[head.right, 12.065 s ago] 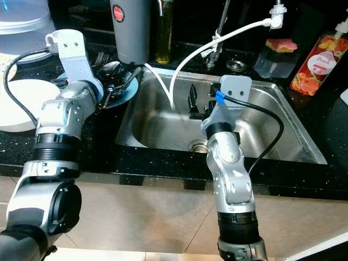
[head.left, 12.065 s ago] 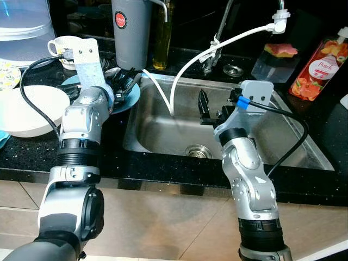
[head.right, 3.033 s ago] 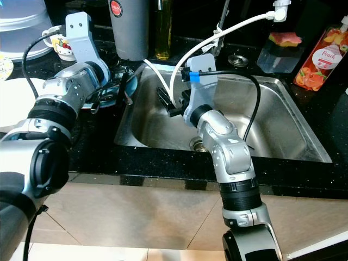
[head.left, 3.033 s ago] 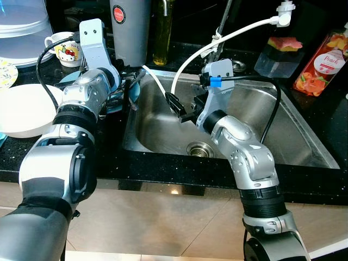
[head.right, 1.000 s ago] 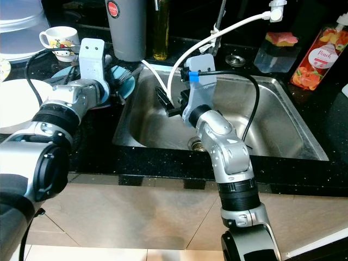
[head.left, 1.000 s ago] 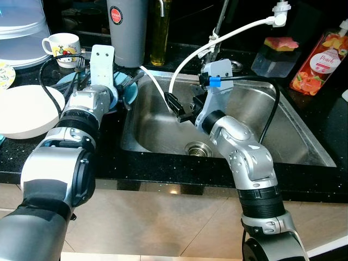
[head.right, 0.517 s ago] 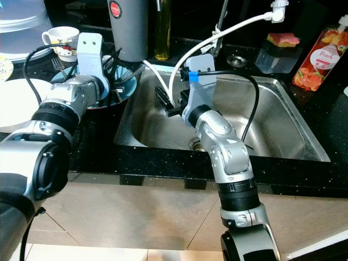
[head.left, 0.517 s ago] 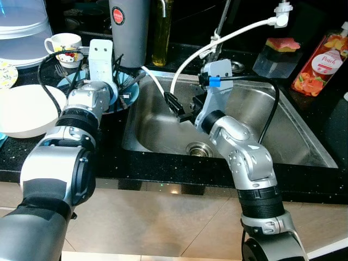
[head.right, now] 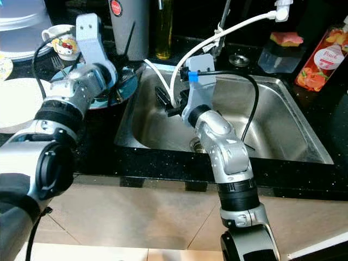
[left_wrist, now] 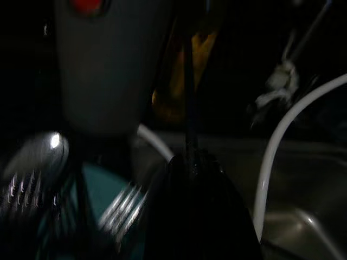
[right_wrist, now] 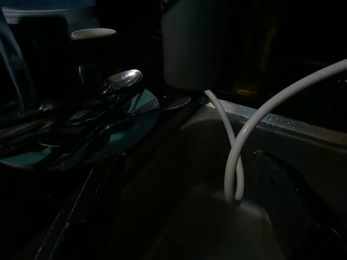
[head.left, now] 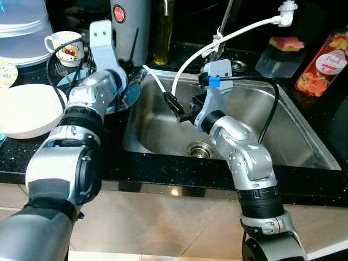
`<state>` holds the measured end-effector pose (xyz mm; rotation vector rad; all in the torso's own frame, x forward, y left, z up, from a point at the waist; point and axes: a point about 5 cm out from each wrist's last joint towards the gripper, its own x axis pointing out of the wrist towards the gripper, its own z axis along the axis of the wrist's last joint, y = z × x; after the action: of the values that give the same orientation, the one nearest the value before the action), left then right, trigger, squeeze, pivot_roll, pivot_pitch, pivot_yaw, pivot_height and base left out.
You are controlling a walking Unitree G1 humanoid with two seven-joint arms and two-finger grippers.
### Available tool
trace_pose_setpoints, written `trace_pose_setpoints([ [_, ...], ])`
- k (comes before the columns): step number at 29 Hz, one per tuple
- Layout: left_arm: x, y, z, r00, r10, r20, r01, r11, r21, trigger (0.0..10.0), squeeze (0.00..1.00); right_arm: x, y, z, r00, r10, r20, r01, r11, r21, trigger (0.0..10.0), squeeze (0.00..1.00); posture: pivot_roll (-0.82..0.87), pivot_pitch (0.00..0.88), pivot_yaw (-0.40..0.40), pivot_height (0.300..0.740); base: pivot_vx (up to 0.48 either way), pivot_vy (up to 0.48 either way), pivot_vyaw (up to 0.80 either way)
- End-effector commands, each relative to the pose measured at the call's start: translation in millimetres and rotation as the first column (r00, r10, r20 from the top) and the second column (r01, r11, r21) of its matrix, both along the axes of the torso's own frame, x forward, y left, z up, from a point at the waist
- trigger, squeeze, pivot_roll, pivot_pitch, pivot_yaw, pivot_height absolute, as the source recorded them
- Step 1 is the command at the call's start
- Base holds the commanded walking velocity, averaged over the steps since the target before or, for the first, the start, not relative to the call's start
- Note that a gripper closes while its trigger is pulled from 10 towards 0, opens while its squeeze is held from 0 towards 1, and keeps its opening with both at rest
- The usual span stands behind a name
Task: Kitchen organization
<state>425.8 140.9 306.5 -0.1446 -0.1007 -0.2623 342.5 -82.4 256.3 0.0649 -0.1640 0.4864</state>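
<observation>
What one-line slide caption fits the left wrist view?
Left claw lifting a thin dark utensil above the teal plate of cutlery beside the sink.

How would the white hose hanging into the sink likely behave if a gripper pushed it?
The white hose droops in a curve into the sink, so it probably flexes aside, then springs back. It looks thin, likely light, and apparently fixed only at its top.

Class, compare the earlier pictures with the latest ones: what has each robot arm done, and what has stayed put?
The left claw has risen from the round blue plate of cutlery, shut on a thin dark utensil that now stands upright above the plate. The right claw swung toward the sink's left side earlier and has since held there. The steel sink, white hose, grey canister and white bowl stayed put.
</observation>
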Motion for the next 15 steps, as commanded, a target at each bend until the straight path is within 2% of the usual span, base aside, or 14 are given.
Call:
trace_pose_setpoints([
  [1, -1.1, -7.8, 4, 0.999, -0.018, 0.051, 0.015, 0.998, 0.055, 10.0, 0.0, 1.4, -4.1, 4, 1.0, -0.015, 0.016, 0.015, 1.0, 0.028, 10.0, 0.0, 0.21, 0.044, -0.079, 0.74, 0.0, 0.0, 0.0],
  [2, -2.3, -11.1, 4, 0.995, -0.031, 0.09, 0.021, 0.993, 0.112, 10.0, 0.0, 1.2, -5.0, 7, 1.0, -0.015, 0.026, 0.013, 0.998, 0.058, 10.0, 0.0, 0.21, 0.042, -0.079, 0.74, 0.0, 0.0, 0.0],
  [3, -2.3, -11.1, 4, 0.995, -0.031, 0.09, 0.021, 0.993, 0.112, 10.0, 0.0, 1.2, -5.0, 7, 1.0, -0.015, 0.026, 0.013, 0.998, 0.058, 10.0, 0.0, 0.21, 0.042, -0.079, 0.74, 0.0, 0.0, 0.0],
  [6, -9.9, -29.2, 6, 0.966, -0.187, 0.177, 0.152, 0.969, 0.196, 10.0, 0.0, -3.9, -9.6, 25, 0.996, 0.024, 0.082, -0.042, 0.975, 0.217, 10.0, 0.0, 0.21, 0.042, -0.079, 0.74, 0.0, 0.0, 0.0],
  [7, -9.9, -29.2, 6, 0.966, -0.187, 0.177, 0.152, 0.969, 0.196, 10.0, 0.0, -3.9, -9.6, 25, 0.996, 0.024, 0.082, -0.042, 0.975, 0.217, 10.0, 0.0, 0.21, 0.042, -0.079, 0.74, 0.0, 0.0, 0.0],
  [8, -14.0, -35.8, 6, 0.946, -0.26, 0.195, 0.221, 0.954, 0.201, 10.0, 0.0, -6.4, -12.1, 32, 0.993, 0.037, 0.109, -0.066, 0.96, 0.272, 10.0, 0.0, 0.21, 0.045, -0.079, 0.74, 0.0, 0.0, 0.0],
  [9, -14.0, -35.8, 6, 0.946, -0.26, 0.195, 0.221, 0.954, 0.201, 10.0, 0.0, -6.4, -12.1, 32, 0.993, 0.037, 0.109, -0.066, 0.96, 0.272, 10.0, 0.0, 0.21, 0.045, -0.079, 0.74, 0.0, 0.0, 0.0],
  [10, -19.2, -42.4, 6, 0.915, -0.347, 0.204, 0.309, 0.93, 0.197, 10.0, 0.0, -9.2, -14.8, 38, 0.989, 0.05, 0.136, -0.092, 0.942, 0.323, 10.0, 0.0, 0.21, 0.045, -0.078, 0.74, 0.0, 0.0, 0.0],
  [11, -19.2, -42.4, 6, 0.915, -0.347, 0.204, 0.309, 0.93, 0.197, 10.0, 0.0, -9.2, -14.8, 38, 0.989, 0.05, 0.136, -0.092, 0.942, 0.323, 10.0, 0.0, 0.21, 0.045, -0.078, 0.74, 0.0, 0.0, 0.0],
  [12, -26.6, -49.5, 5, 0.87, -0.446, 0.21, 0.408, 0.89, 0.202, 10.0, 0.0, -12.6, -18.4, 45, 0.984, 0.066, 0.164, -0.125, 0.917, 0.379, 10.0, 0.0, 0.21, 0.048, -0.075, 0.74, 0.0, 0.0, 0.0],
  [13, -26.6, -49.5, 5, 0.87, -0.446, 0.21, 0.408, 0.89, 0.202, 10.0, 0.0, -12.6, -18.4, 45, 0.984, 0.066, 0.164, -0.125, 0.917, 0.379, 10.0, 0.0, 0.21, 0.048, -0.075, 0.74, 0.0, 0.0, 0.0],
  [15, -44.1, -61.4, 1, 0.755, -0.619, 0.216, 0.573, 0.783, 0.242, 10.0, 0.0, -18.8, -25.2, 55, 0.973, 0.098, 0.211, -0.189, 0.859, 0.476, 10.0, 0.0, 0.21, 0.05, -0.073, 0.74, 0.0, 0.0, 0.0],
])
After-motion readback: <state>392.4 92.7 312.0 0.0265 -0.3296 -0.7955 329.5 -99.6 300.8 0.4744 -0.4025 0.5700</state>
